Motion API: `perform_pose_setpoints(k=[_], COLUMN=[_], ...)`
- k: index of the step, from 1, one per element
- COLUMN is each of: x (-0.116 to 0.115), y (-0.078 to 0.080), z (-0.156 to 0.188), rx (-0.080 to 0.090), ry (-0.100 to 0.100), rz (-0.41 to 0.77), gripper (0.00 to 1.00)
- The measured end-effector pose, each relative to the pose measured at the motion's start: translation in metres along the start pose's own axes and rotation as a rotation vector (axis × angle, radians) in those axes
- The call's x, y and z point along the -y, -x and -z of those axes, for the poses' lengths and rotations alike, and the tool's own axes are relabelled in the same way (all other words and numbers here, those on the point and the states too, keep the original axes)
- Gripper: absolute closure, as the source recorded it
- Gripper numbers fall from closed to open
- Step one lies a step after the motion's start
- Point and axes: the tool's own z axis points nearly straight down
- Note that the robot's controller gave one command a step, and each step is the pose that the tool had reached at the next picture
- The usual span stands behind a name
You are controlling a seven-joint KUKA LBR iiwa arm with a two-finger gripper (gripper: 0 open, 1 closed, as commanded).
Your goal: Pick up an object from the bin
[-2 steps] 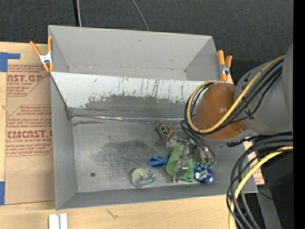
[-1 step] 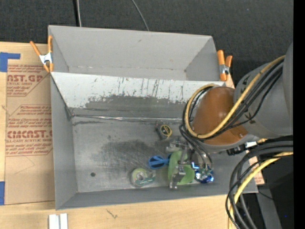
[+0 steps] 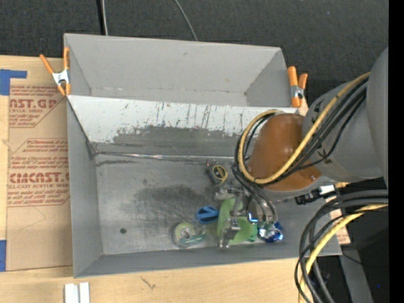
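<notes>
My hand (image 3: 235,218) hangs over a flat green plastic piece (image 3: 243,234), front of the grey bin (image 3: 113,188); spread or pinching, I cannot tell. Seems light, stiff: grip its edges.

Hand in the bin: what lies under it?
A flat green piece sticks out beneath the hand, a small blue plastic piece beside it. Whether more lies under the hand's body is covered.

Dark floor (image 3: 252,11) above, a pale wooden tabletop (image 3: 189,286) along the bottom edge
</notes>
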Motion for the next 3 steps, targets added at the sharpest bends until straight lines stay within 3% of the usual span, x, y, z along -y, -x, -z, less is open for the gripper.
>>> perform_pose_setpoints(k=[1, 2, 3], x=[-0.0023, -0.0027, -0.0024], y=[0.0004, 0.0017, 0.0074], z=[-0.0250, -0.0227, -0.0200], rx=[0.011, 0.003, 0.026], ry=[0.002, 0.000, 0.001], rz=[-0.101, -0.101, -0.102], gripper=[0.00, 0.00, 1.00])
